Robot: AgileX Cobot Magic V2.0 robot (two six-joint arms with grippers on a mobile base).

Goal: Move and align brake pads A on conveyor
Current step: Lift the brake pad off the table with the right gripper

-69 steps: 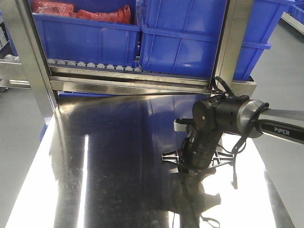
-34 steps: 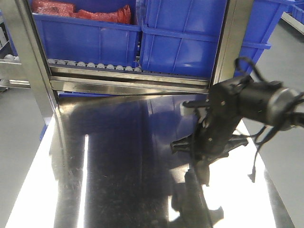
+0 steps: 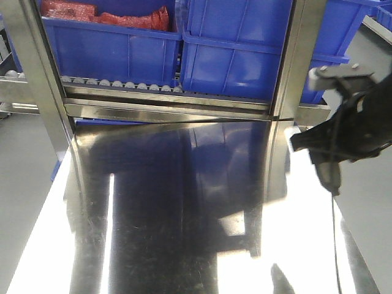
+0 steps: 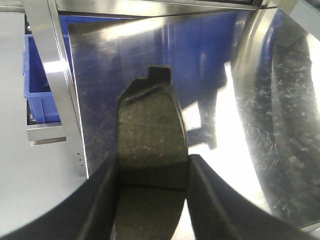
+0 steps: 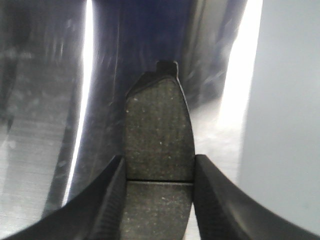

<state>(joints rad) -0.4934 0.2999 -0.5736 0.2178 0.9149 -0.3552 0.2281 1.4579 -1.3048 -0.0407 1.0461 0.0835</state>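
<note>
Two brake pads A show, one in each wrist view. The left wrist view has a grey curved pad [image 4: 152,130] with a centre groove and an end tab, standing out from my left gripper [image 4: 152,186], which is shut on it. My right gripper [image 5: 159,182] is likewise shut on a speckled grey pad [image 5: 159,127], held above the shiny steel. From the front, my right arm [image 3: 346,131] is a dark blur at the table's right edge. The conveyor is in view behind the table.
The mirror-shiny steel tabletop [image 3: 153,202] fills the front view. Behind it a roller rack [image 3: 116,84] carries blue bins [image 3: 116,49], between steel uprights [image 3: 294,61]. A steel post [image 4: 55,75] and a blue bin [image 4: 40,95] lie left of my left gripper.
My right arm has lifted from the middle of the steel tabletop and swung up and to the right, out to the table's right edge.
</note>
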